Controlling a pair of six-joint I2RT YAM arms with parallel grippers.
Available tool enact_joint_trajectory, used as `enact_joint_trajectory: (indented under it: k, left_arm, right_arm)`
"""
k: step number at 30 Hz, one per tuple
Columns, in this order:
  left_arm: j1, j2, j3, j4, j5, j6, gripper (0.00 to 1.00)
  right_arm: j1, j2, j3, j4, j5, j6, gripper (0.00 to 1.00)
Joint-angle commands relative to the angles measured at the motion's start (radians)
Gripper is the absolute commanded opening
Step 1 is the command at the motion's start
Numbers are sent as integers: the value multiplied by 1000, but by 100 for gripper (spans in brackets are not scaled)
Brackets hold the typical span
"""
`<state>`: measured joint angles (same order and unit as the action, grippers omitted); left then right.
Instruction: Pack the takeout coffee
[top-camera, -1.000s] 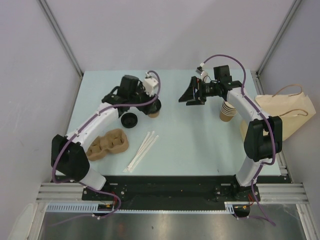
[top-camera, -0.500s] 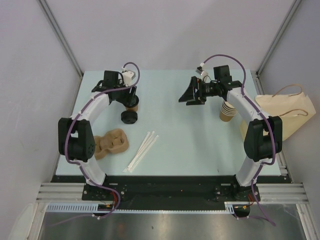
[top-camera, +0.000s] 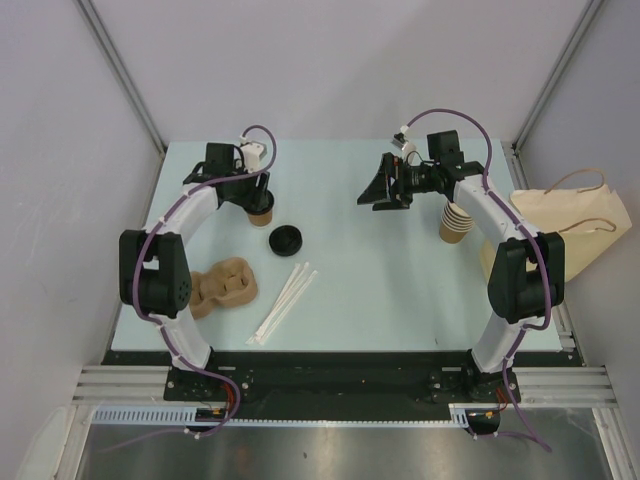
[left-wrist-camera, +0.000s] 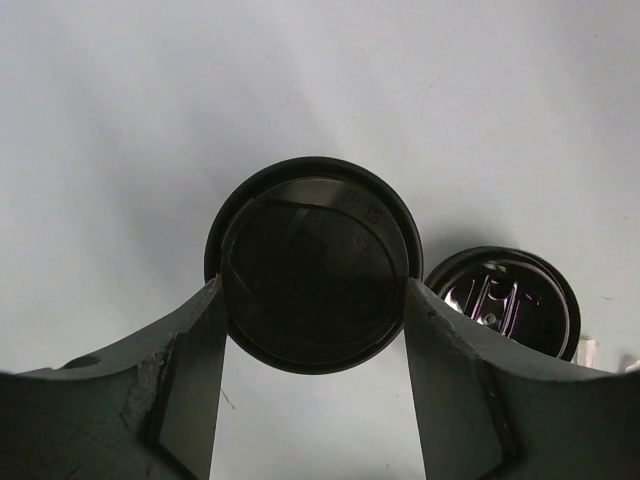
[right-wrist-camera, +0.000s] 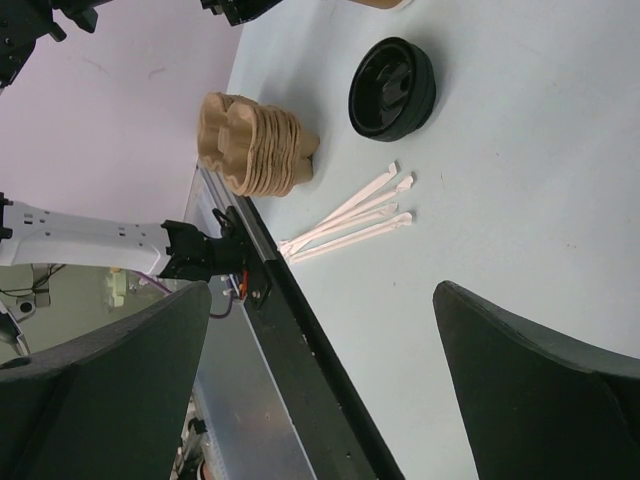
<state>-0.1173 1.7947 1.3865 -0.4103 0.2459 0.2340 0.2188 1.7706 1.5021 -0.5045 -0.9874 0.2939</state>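
The takeout coffee (left-wrist-camera: 313, 265) stands upright on the surface (top-camera: 380, 290) at its far left. My left gripper (left-wrist-camera: 312, 300) is closed around the takeout coffee from above, one finger pressed against each side of the black lid's top. Just to the cup's right lies a loose black lid (top-camera: 286, 240), close but apart from it. Nearer my bases lie a bundle of white sticks (top-camera: 283, 302) and a brown pulp cup carrier (top-camera: 222, 285). My right gripper (right-wrist-camera: 322, 300) hangs over the far middle, jaws spread wide and holding nothing. By that arm stands a stack of lidless cups (top-camera: 455, 222), and a paper bag (top-camera: 570, 225) lies at the right edge.
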Motion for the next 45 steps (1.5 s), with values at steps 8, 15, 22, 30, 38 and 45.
enact_joint_trajectory:
  k: [8,15,22,30,38,45]
  left_arm:
    - [4,-20,16,39,-43,-10,57]
    - [7,5,22,22,-48,-15,75]
    - [13,-47,62,-24,-14,-38,94]
    - [36,-271,-29,-31,30,-111,98]
    - [21,-345,-260,-90,190,-215,78]
    - [-61,-314,-397,31,101,-265,67]
  right_arm:
    - [4,-8,0,6,3,-15,100]
    - [5,-7,0,1,1,-21,100]
    - [10,-10,0,1,1,-18,100]
    - [13,-19,0,0,1,-18,100]
    - [16,-19,0,4,0,-13,100]
    - [19,-19,-2,-3,3,-24,100]
